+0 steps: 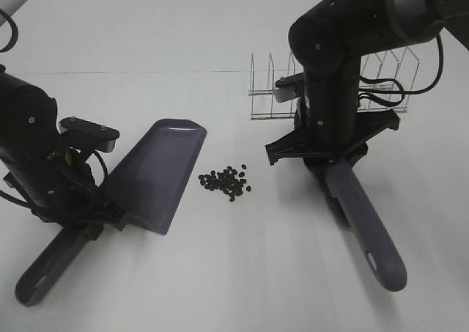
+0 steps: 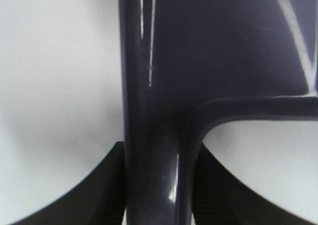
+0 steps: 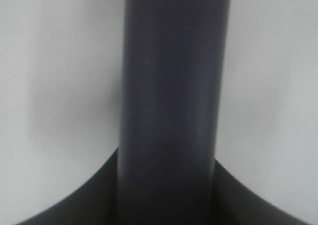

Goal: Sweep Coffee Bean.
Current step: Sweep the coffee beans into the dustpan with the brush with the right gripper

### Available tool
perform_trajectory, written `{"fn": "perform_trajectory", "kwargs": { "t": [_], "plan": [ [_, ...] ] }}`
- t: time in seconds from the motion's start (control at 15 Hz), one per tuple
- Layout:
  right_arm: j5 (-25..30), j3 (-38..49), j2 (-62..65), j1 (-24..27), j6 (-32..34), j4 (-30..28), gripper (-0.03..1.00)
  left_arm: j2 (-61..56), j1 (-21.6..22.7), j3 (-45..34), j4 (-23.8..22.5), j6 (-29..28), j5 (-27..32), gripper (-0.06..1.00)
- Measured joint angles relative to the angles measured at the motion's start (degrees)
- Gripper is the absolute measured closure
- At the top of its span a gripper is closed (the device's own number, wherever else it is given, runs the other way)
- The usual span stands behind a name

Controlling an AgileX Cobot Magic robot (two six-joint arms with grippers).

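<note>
The coffee beans (image 1: 227,182) lie in a small dark cluster on the white table, mid-view. A grey dustpan (image 1: 157,174) lies to their left, its blade edge facing them and a short gap away. My left gripper (image 1: 91,226) is shut on the dustpan's handle; the left wrist view shows my left gripper (image 2: 156,195) clamped on that handle below the dustpan's blade (image 2: 223,46). My right gripper (image 1: 330,167) is shut on the grey brush handle (image 1: 363,215), to the right of the beans; the right wrist view shows my right gripper (image 3: 166,200) closed on the handle (image 3: 174,86). The bristles are hidden under the arm.
A clear wire rack (image 1: 330,83) stands behind the right arm at the back right. The table (image 1: 220,273) is white and flat, with a faint seam line across the back.
</note>
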State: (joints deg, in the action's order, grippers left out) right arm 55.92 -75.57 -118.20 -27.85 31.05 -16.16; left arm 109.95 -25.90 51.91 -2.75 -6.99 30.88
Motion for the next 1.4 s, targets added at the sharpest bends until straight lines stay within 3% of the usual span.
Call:
{"fn": "perform_trajectory", "kwargs": {
  "t": [0.2,0.73,1.0,1.2,1.4],
  "plan": [
    [-1.8,-1.1,-1.8,-2.5,0.0,5.2,0.68,0.0,0.0,0.0,0.0,0.0,0.0,0.63],
    [-3.2,-16.3,-12.0,-9.6,-3.3,25.1,0.68,0.1,0.0,0.0,0.0,0.0,0.0,0.63],
    [-9.2,-21.6,-12.7,-10.7,-6.9,37.6,0.68,0.1,0.0,0.0,0.0,0.0,0.0,0.63],
    [-8.1,-24.8,-13.3,-10.8,-7.7,37.6,0.68,0.1,0.0,0.0,0.0,0.0,0.0,0.63],
    [-1.8,-30.0,-13.3,-10.9,-7.8,31.4,0.68,0.1,0.0,0.0,0.0,0.0,-0.1,0.63]
  ]
}}
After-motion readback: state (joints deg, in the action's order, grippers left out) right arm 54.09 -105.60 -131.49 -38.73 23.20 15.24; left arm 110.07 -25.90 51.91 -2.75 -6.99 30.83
